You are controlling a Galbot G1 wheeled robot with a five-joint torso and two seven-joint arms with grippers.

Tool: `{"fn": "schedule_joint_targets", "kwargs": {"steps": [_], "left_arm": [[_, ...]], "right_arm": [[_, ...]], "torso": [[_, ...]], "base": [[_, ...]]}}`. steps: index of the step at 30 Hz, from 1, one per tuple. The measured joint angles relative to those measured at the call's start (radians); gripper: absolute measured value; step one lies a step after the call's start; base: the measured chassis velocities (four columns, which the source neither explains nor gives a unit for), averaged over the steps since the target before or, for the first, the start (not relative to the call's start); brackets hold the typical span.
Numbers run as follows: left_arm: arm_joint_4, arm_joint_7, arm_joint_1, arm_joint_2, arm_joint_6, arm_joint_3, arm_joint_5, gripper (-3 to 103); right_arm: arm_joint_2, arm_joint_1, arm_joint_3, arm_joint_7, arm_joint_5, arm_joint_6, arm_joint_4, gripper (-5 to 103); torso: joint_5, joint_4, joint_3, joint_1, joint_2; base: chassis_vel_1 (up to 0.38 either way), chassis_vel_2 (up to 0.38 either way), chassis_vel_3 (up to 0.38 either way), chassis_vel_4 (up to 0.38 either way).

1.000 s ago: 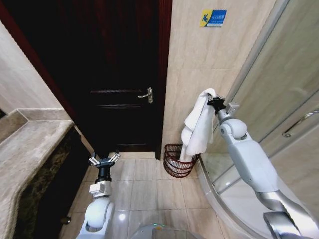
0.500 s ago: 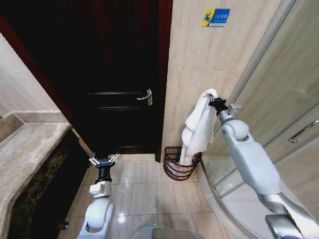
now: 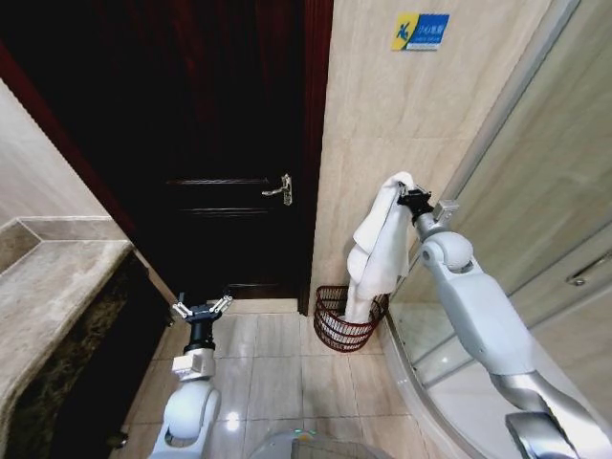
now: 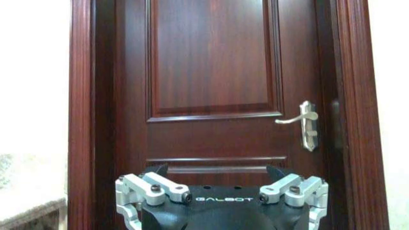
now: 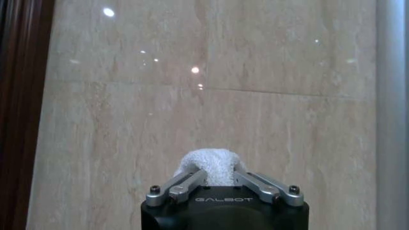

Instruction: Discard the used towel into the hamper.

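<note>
A white towel (image 3: 380,251) hangs from my right gripper (image 3: 406,194), which is shut on its top end high beside the tiled wall. Its lower end drops into the hamper (image 3: 344,318), a dark reddish-brown ribbed basket on the floor by the wall. The right wrist view shows a bunch of the towel (image 5: 210,165) pinched between the fingers (image 5: 181,186). My left gripper (image 3: 201,311) is held low in front of the door, open with nothing in it, and the left wrist view shows its fingers (image 4: 156,188) spread wide.
A dark wooden door (image 3: 220,143) with a metal handle (image 3: 280,188) is shut ahead. A stone counter (image 3: 48,296) runs along the left. A glass shower enclosure (image 3: 535,239) with a curved base stands on the right. Tiled floor (image 3: 277,363) lies between them.
The head camera has shifted, sliding the counter leftward and the shower handle off to the right. The right gripper still holds the towel over the hamper; the left arm has not moved.
</note>
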Motion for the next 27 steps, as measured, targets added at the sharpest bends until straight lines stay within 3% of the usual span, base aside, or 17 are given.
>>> {"fn": "schedule_joint_targets", "kwargs": {"steps": [10, 27], "left_arm": [[0.047, 0.004, -0.024, 0.019, -0.025, 0.012, 0.017, 100], [0.032, 0.014, -0.041, 0.031, -0.021, 0.014, 0.020, 100]], "right_arm": [[0.081, -0.031, 0.035, -0.009, -0.024, 0.035, -0.047, 3], [0.166, -0.101, 0.067, -0.018, -0.063, 0.061, -0.056, 3]], "torso": [[0.0002, -0.0001, -0.033, -0.028, -0.062], [0.0001, -0.0001, -0.084, -0.070, -0.155]], "base": [[0.000, 0.000, 0.000, 0.000], [0.000, 0.000, 0.000, 0.000]]}}
